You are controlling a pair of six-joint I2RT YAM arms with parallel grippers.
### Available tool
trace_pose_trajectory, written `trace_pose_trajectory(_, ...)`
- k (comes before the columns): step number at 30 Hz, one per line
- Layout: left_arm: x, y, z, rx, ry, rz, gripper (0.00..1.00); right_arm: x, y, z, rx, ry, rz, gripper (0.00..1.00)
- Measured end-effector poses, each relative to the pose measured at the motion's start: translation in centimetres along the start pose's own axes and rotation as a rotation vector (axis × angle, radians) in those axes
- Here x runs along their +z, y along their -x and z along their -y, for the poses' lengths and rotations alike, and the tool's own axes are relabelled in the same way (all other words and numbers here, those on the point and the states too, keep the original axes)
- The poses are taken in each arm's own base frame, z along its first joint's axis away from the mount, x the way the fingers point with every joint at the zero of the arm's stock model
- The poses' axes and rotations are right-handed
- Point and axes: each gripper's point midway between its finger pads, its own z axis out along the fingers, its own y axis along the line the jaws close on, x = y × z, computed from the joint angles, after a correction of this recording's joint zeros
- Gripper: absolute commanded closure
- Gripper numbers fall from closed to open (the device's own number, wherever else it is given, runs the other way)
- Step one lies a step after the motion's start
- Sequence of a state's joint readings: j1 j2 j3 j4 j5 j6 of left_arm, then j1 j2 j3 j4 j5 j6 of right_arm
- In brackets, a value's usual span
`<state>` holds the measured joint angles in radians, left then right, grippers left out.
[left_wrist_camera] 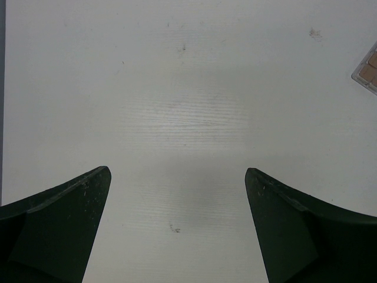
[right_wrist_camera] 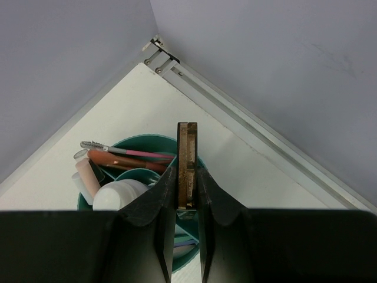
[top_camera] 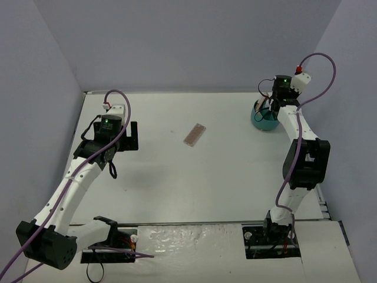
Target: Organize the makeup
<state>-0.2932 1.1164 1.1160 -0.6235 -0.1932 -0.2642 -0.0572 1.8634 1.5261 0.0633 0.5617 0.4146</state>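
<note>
White table (top_camera: 177, 188), brown-pink palette (top_camera: 194, 134) lying flat mid-table, teal tub (top_camera: 263, 122) near far-right corner

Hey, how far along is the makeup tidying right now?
Done: sticks and a white bottle sit in the teal tub. In hand: the right gripper is shut on one palette, held on edge over the tub. Remaining: a second palette lies on the table, and the left gripper, open and empty, is near it.
</note>
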Motion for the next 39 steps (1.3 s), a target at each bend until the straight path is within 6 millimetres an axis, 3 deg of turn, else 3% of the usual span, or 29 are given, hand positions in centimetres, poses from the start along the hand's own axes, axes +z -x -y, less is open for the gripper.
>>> trace_pose_trajectory(9, 0.0, 0.0, 0.0, 0.0, 0.0, 0.0, 0.03, 0.4, -0.6, -1.2, -0.041, 0.053, 0.004, 1.0)
trace_pose_trajectory(24, 0.1, 0.0, -0.3, -0.008, 0.005, -0.002, 0.03, 1.8, -3.9, -2.0, -0.138, 0.126, -0.027, 1.0)
trace_pose_trajectory(27, 0.1, 0.0, -0.3, -0.008, 0.004, -0.002, 0.03, 1.9, -4.3, -2.0, -0.145, 0.13, -0.035, 0.95)
trace_pose_trajectory(34, 0.1, 0.0, -0.3, -0.008, 0.004, -0.002, 0.03, 1.9, -4.5, -2.3, -0.145, 0.15, -0.04, 0.71)
trace_pose_trajectory(39, 0.1, 0.0, -0.2, -0.008, 0.002, -0.002, 0.03, 1.9, -4.3, -2.6, -0.139, 0.166, -0.036, 0.65)
